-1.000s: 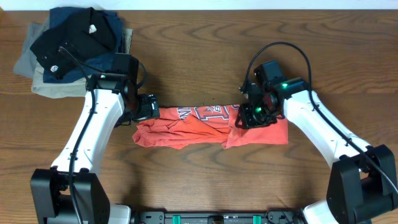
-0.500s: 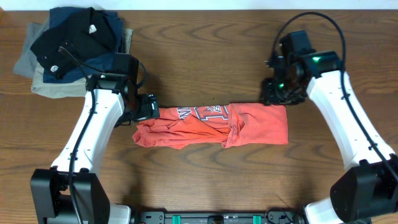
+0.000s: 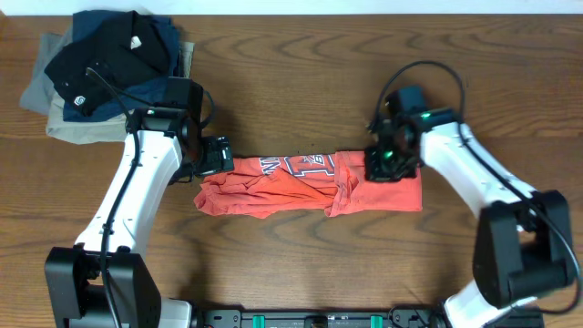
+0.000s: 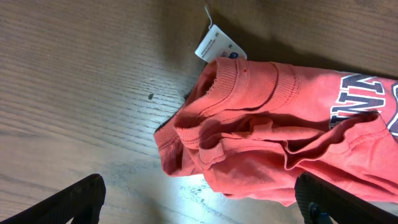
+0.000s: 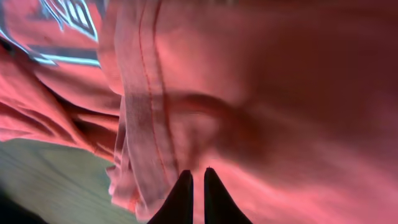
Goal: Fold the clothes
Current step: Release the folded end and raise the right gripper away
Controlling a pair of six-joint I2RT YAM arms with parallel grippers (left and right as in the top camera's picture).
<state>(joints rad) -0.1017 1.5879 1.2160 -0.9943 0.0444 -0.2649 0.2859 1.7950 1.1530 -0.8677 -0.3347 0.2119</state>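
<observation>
— Presently, where is the T-shirt (image 3: 301, 187) located, and how are the tools set?

— It is laid as a crumpled, rolled band across the middle of the table (image 3: 301, 73), with the collar (image 4: 249, 78) at the left end and the lettering partly shown. The left gripper (image 3: 217, 157) is held wide apart just beside the collar end, with nothing gripped. The right gripper (image 5: 194, 179) is closed to a sliver over the smoother right portion. Whether cloth is pinched cannot be told.

— Handling noted?

— Light, limp cotton is judged: neither stiff, fragile nor slippery. Sagging and bunching are expected when it is lifted. Hold is best taken at the ribbed collar or a stitched hem (image 5: 140, 112), where the cloth is thicker. Several folds are stacked, so a pinch is to be checked for extra layers.

— Edges and room?

— Bare wood is seen in front of and behind the shirt, judged enough for spreading. The pile of folded garments (image 3: 100, 73) is at the far left corner, apart from the shirt but close to the left arm, and is to be avoided. A paper tag (image 4: 217, 45) is exposed at the collar.
</observation>
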